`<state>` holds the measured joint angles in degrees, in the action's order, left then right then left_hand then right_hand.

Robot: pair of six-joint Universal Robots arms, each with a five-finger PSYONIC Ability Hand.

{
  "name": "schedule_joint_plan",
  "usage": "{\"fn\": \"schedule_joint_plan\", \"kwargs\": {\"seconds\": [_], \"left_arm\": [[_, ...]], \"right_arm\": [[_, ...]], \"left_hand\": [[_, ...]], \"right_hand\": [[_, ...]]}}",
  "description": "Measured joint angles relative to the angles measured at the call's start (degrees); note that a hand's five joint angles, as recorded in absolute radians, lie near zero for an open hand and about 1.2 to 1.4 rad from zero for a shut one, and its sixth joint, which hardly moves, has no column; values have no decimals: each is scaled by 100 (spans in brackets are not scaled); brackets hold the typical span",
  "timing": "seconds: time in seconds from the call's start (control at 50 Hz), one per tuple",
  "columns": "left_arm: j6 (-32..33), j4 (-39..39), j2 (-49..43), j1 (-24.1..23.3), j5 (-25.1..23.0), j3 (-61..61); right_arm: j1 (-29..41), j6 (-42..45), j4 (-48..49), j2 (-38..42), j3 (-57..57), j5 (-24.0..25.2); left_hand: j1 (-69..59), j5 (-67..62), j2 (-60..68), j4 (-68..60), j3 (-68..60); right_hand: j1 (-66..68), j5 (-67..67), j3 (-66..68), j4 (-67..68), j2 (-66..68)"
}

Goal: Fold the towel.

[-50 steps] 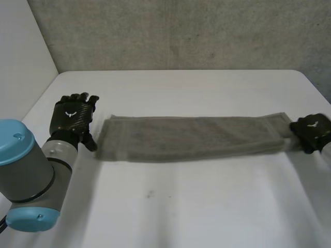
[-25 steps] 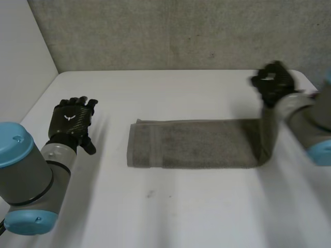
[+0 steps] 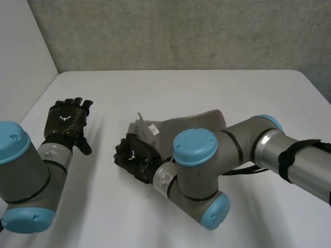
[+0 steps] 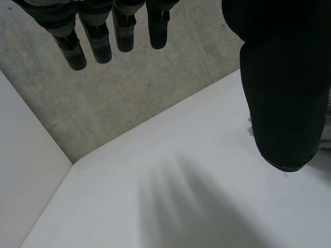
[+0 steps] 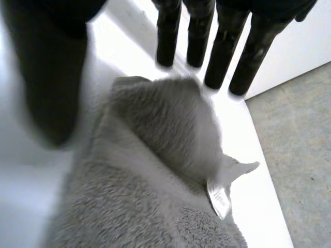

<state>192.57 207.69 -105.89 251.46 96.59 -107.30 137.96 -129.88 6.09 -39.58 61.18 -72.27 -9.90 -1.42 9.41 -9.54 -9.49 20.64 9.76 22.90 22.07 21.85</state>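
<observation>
Head view: the grey towel (image 3: 199, 120) lies bunched mid-frame on the white table (image 3: 217, 88), partly behind the right arm (image 3: 248, 142); the right hand (image 3: 135, 155) sits at its left end; the left hand (image 3: 66, 120) is at the frame's left, apart from it. Left wrist view: fingers (image 4: 98, 39) straight, slightly spread, holding nothing. Right wrist view: fingers (image 5: 225, 51) straight and apart over the towel's end, not pinching it; a white label (image 5: 220, 199) pokes out beside the fold.
</observation>
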Motion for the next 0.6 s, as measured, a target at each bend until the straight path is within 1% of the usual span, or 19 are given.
{"fn": "schedule_joint_plan", "kwargs": {"seconds": [0.04, 0.06, 0.1, 0.14, 0.22, 0.26, 0.28, 0.32, 0.42, 0.54, 0.58, 0.6], "left_arm": [[0, 0, 2, -3, 0, 1], [0, 1, 3, -3, 0, 1], [0, 3, 8, -7, -1, 5], [0, 6, 21, -25, -10, 17], [4, 5, 42, -83, -47, 53], [5, 5, 48, -110, -63, 65], [6, 4, 53, -149, -80, 81], [8, 4, 58, -222, -101, 111], [9, 4, 54, -361, -123, 155], [9, 3, 31, -422, -126, 165], [9, 2, 15, -427, -125, 162], [9, 2, 9, -426, -125, 160]], "right_arm": [[-131, -128, -69, -236, 123, 40], [-200, -200, -79, -350, 190, 51], [-394, -431, -79, -656, 397, 88], [-742, -921, 4, -1168, 801, 157], [-1350, -1811, 185, -1931, 1543, 305], [-1529, -2045, 223, -2106, 1752, 345], [-1765, -2308, 262, -2286, 2013, 395], [-2086, -2556, 291, -2442, 2360, 450], [-2667, -2625, 319, -2531, 2952, 509], [-3211, -2087, 359, -2352, 3405, 649], [-3329, -1916, 388, -2239, 3477, 737], [-3368, -1862, 412, -2188, 3493, 778]], "left_hand": [[0, 0, 0, 0, 0], [0, 0, 0, 0, 0], [0, 0, 0, 0, 0], [0, 0, 0, 0, 0], [0, 0, 0, 0, 0], [0, 0, 0, 0, 0], [0, 0, 0, 0, 0], [0, 0, 0, 0, 0], [0, 0, 0, 0, 0], [0, 0, 0, 0, 0], [0, 0, 0, 0, 0], [0, 0, 0, 0, 0]], "right_hand": [[-542, -627, -732, -666, -580], [-630, -631, -834, -722, -656], [-710, -631, -880, -735, -678], [-716, -631, -880, -735, -678], [-725, -631, -880, -735, -677], [-729, -631, -880, -735, -677], [-733, -631, -880, -735, -677], [-741, -631, -880, -735, -677], [-741, -631, -880, -735, -677], [-609, -524, -832, -716, -660], [-248, -105, -501, -410, -414], [317, 417, 0, 90, 120]]}}
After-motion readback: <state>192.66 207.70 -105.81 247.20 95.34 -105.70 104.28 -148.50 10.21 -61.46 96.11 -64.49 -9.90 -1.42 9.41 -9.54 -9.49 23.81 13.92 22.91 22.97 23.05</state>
